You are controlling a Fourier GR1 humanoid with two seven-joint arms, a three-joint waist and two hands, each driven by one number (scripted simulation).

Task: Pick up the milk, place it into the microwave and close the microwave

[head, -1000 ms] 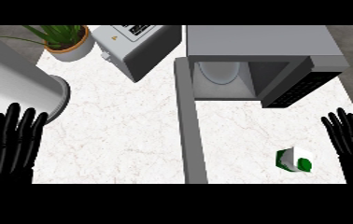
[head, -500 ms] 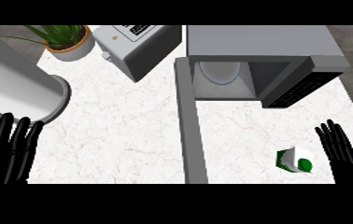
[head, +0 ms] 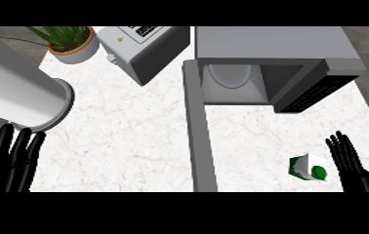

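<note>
Down at four o'clock on the white marble counter (head: 122,145) sits the milk carton (head: 308,168), white with a green side and a round green cap facing up. It lies outside the microwave (head: 274,48), well apart from its opening. My right hand (head: 351,165) comes in from the lower edge just beside the carton, at its three o'clock side. The fingers are straight, pointing toward twelve, and grasp nothing. I cannot tell whether the nearest finger touches the carton.

My left hand (head: 18,162) rests at eight o'clock by the view's edge, released as well, with its fingers spread and upright.

The microwave fills the one o'clock area. Its door (head: 199,140) is swung wide open, running as a long grey bar from the oven's left corner down toward six o'clock. Inside I see the pale round turntable (head: 229,74), and nothing stands on it. A silver toaster (head: 140,48) stands tilted at eleven o'clock, with a potted plant (head: 71,42) near it at its nine o'clock side. A large grey cylinder (head: 29,94) stands at nine o'clock, just above my left hand.
</note>
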